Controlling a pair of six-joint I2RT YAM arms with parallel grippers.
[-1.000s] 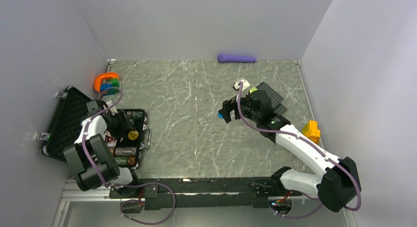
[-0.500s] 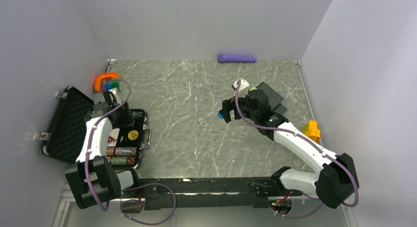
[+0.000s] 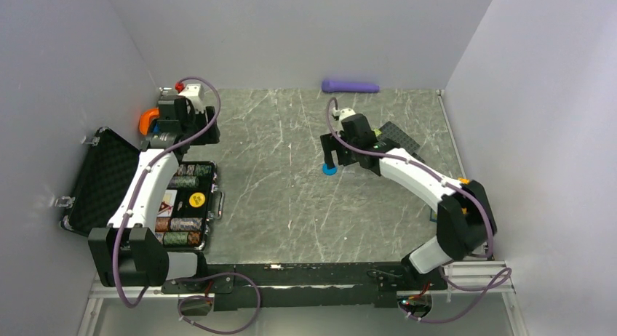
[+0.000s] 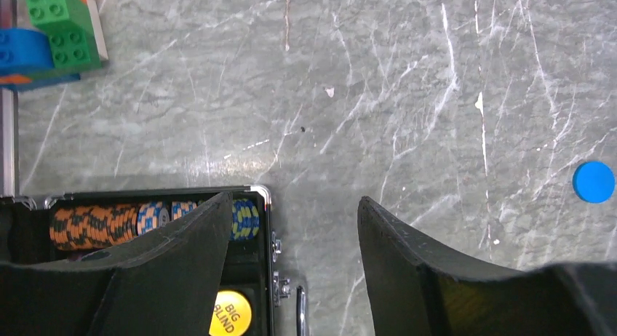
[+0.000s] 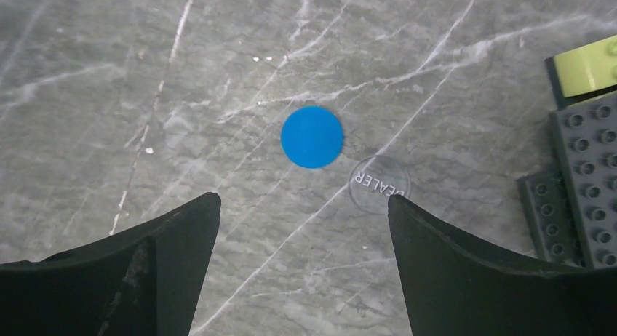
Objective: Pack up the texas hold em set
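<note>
Step in hand: collecting the loose pieces left out on the bench [image 3: 291, 205]; the chips are already stowed
Case: the black case [image 3: 190, 205] lies open at the left, foam lid back against the wall, rows of striped chip stacks [image 4: 109, 221] in its tray and a yellow "BIG BLIND" disc [image 4: 231, 313] beside them
Blue disc: the blue disc [image 5: 311, 136] lies flat on the bare bench, well apart from the case, right of centre
Dealer button: a clear disc marked "DEALER" [image 5: 378, 185] lies just beside the blue one, nearly touching it, hard to see against the marble
Right gripper: the right gripper [image 5: 302, 227] hangs over the two discs, jaws wide and empty, the blue disc ahead of the gap between them
Left gripper: the left gripper [image 4: 291, 227] is raised above the case's far corner, jaws apart, holding nothing
Next move, as I judge it: lower the right gripper onto the blue disc; a thin flat piece calls for fingertips right at the bench surface, without knocking the clear disc away
Bystanders: black studded plates [image 5: 582, 176] and green and blue blocks [image 4: 51, 27], not part of the set
</note>
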